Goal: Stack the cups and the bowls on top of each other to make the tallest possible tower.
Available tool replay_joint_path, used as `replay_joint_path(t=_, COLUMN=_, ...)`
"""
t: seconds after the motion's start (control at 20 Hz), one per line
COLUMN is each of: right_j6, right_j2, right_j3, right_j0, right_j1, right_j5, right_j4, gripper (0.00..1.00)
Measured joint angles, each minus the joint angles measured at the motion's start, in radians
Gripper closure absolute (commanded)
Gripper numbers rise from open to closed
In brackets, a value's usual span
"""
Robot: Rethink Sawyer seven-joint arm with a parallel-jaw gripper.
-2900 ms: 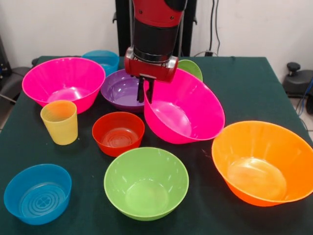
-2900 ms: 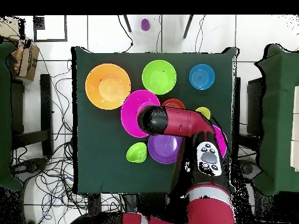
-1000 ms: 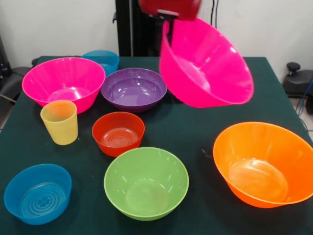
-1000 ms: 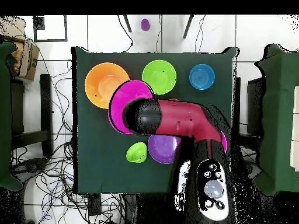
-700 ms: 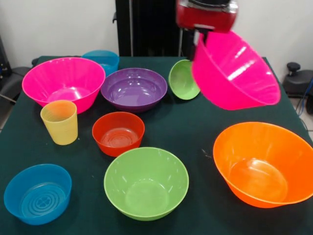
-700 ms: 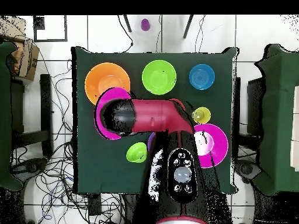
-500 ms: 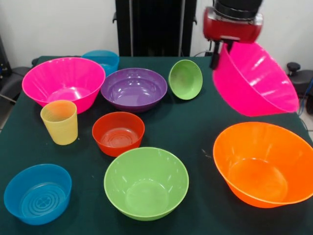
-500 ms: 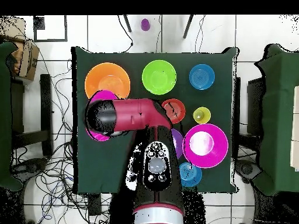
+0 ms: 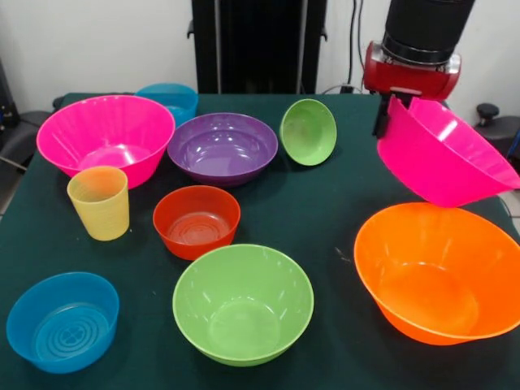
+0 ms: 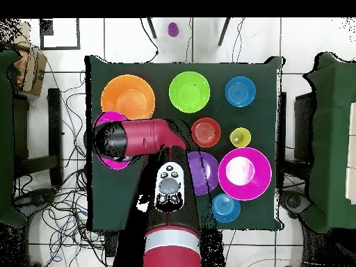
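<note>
— bowls first: where are they seen, nearest outward, in the front view?

— a small blue bowl (image 9: pixel 62 322) is found at 8 o'clock, a large lime green bowl (image 9: pixel 243 303) at 6 o'clock, and the big orange bowl (image 9: pixel 439 272) at 4 o'clock. farther back a red-orange bowl (image 9: pixel 197 220) sits near the centre, with the yellow cup (image 9: pixel 99 202) just beside it toward 9 o'clock. behind these, a big pink bowl (image 9: pixel 106 137) is placed at 10 o'clock, a purple bowl (image 9: pixel 223 148) beside it, and a small lime green bowl (image 9: pixel 309 132) is tipped on its edge at 12 o'clock. a second blue bowl (image 9: pixel 169 99) is partly hidden at 11 o'clock. nothing is stacked.

— and the claw?

— the gripper (image 9: pixel 387 114) is clenched on the rim of a second pink bowl (image 9: pixel 443 154), held tilted in the air at 2 o'clock, above the far rim of the orange bowl. in the overhead view this bowl (image 10: pixel 110 165) is mostly covered by the arm (image 10: pixel 142 138).
</note>
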Motion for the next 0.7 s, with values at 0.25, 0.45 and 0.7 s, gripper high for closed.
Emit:
replay_joint_path(t=0.25, right_j6=0.0, right_j2=0.013, right_j3=0.038, right_j0=-0.063, right_j1=-0.036, right_j5=-0.024, right_j4=0.0, gripper=1.0)
replay_joint_path(t=0.45, right_j6=0.0, right_j2=0.047, right_j3=0.104, right_j0=-0.198, right_j1=-0.088, right_j5=-0.049, right_j4=-0.004, gripper=1.0)
replay_joint_path(t=0.7, right_j6=-0.021, right_j2=0.092, right_j3=0.165, right_j0=-0.388, right_j1=-0.145, right_j5=-0.054, right_j4=-0.044, gripper=1.0)
